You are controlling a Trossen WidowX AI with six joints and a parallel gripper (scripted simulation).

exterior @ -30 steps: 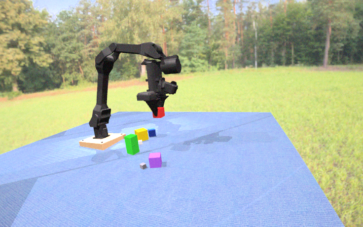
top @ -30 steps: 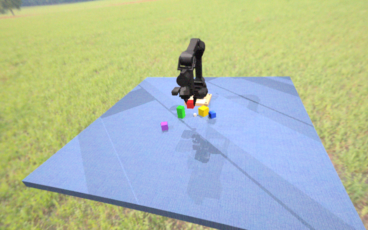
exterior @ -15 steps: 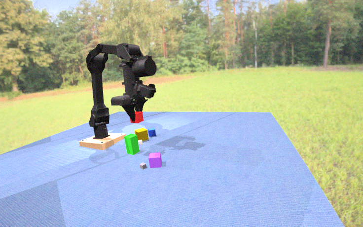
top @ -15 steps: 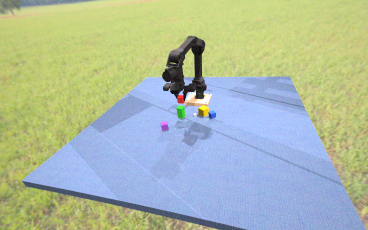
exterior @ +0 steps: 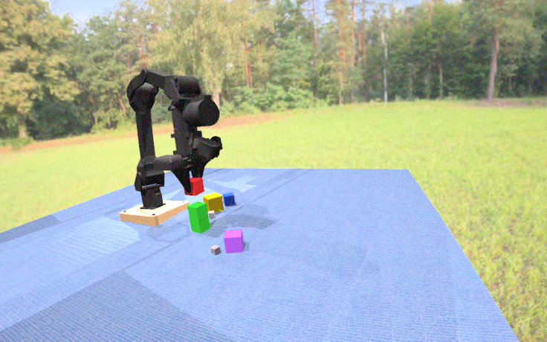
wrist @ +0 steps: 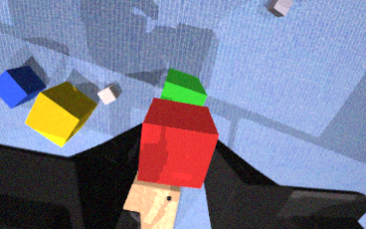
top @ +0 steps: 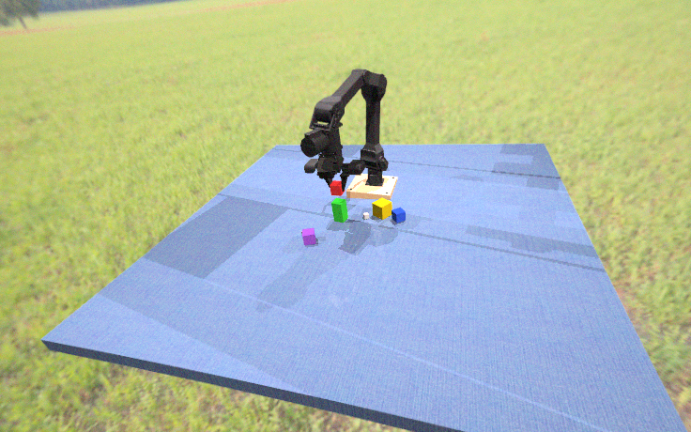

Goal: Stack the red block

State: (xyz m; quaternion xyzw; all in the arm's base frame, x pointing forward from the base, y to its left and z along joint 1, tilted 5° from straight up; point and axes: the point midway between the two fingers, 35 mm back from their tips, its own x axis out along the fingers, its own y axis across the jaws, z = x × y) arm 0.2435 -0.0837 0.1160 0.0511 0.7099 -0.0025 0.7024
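The red block [top: 336,188] [exterior: 196,186] [wrist: 177,154] is held in the air. My gripper [top: 337,187] [exterior: 194,186] [wrist: 175,133] is shut on it, one finger on each side. The green tower [top: 340,210] [exterior: 198,217] [wrist: 183,94] stands upright on the blue table. In the top and exterior views the red block is higher than the tower's top, with a gap between them. In the wrist view the red block covers the near part of the tower, whose far part shows beyond the block's far edge.
A yellow block [top: 381,208] [exterior: 212,202] [wrist: 60,114], a blue block [top: 398,215] [exterior: 229,199] [wrist: 16,87] and a small white cube [top: 365,215] [exterior: 211,214] [wrist: 107,94] are beside the tower. A purple block [top: 309,237] [exterior: 233,241] and small grey cube [exterior: 215,250] [wrist: 279,7] lie off its other side.
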